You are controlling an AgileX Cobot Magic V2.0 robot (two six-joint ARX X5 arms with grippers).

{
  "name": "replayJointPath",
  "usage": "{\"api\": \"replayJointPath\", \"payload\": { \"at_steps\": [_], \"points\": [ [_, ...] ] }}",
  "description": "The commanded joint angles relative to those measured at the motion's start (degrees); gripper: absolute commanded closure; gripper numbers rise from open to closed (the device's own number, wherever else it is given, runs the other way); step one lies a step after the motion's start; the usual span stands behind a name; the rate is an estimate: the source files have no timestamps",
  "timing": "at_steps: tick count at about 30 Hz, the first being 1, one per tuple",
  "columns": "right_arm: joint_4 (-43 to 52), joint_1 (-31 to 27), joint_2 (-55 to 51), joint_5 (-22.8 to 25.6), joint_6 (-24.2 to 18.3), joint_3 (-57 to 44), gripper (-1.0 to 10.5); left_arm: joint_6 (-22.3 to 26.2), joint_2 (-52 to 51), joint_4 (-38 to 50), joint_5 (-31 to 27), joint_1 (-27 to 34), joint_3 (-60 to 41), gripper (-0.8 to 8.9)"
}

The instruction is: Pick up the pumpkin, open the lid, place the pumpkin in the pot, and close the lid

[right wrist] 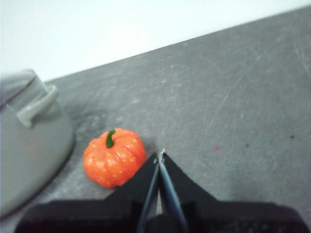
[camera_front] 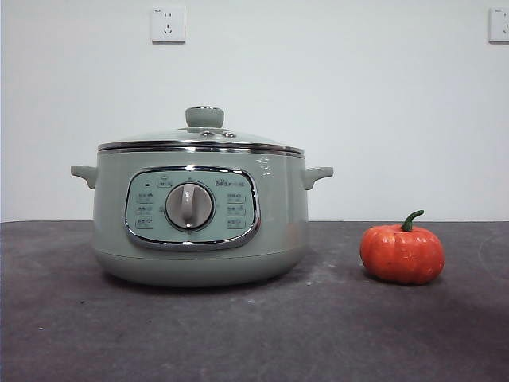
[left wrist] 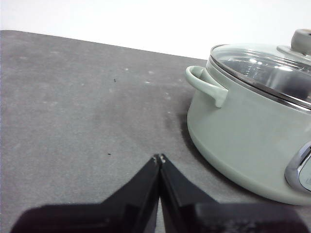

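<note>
The pale sage-green pot [camera_front: 200, 215] stands left of centre on the dark table, its glass lid [camera_front: 203, 137] resting shut on it with the green knob on top. The small orange pumpkin [camera_front: 402, 253] with its green stem sits on the table to the pot's right. No arm shows in the front view. In the left wrist view my left gripper [left wrist: 159, 158] is shut and empty, above bare table beside the pot [left wrist: 248, 131] and lid [left wrist: 262, 65]. In the right wrist view my right gripper [right wrist: 160, 154] is shut and empty, just beside the pumpkin [right wrist: 114, 158], apart from it.
A white wall rises behind the table, with one socket [camera_front: 168, 24] at the upper left and another [camera_front: 499, 24] at the upper right. The pot's side handles [camera_front: 318, 173] stick out on both sides. Grey table surface [camera_front: 254, 334] spreads in front of pot and pumpkin.
</note>
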Motion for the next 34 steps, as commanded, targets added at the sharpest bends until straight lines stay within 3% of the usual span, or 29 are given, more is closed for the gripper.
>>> {"api": "replayJointPath", "payload": {
  "at_steps": [1,6,16,20,28,31,34],
  "points": [
    [-0.48,0.02,-0.15,-0.20,4.66,-0.22,9.5,-1.95,-0.17,0.31,0.96,0.20,-0.79,8.21],
    [-2.95,0.04,-0.11,-1.66,7.06,3.82,9.6,-7.98,-0.17,-0.76,1.20,0.20,1.05,8.22],
    [-6.01,0.04,9.97,-1.84,6.73,18.91,9.6,-8.94,0.22,-9.20,4.15,0.20,13.66,8.22],
    [-10.47,0.04,18.75,-9.22,2.69,27.26,9.6,-8.13,3.82,-13.68,8.37,0.20,19.28,8.22],
    [-26.86,0.09,35.06,-23.50,-9.68,45.40,9.6,-0.46,17.86,-20.81,21.79,0.20,32.13,8.22],
    [-33.70,0.15,39.52,-26.38,-14.05,51.41,9.6,2.86,23.85,-25.09,27.41,0.20,37.99,8.21],
    [-39.89,0.44,42.93,-27.47,-17.79,56.37,9.6,8.11,29.00,-30.32,28.74,0.09,44.17,8.22]
  ]
}}
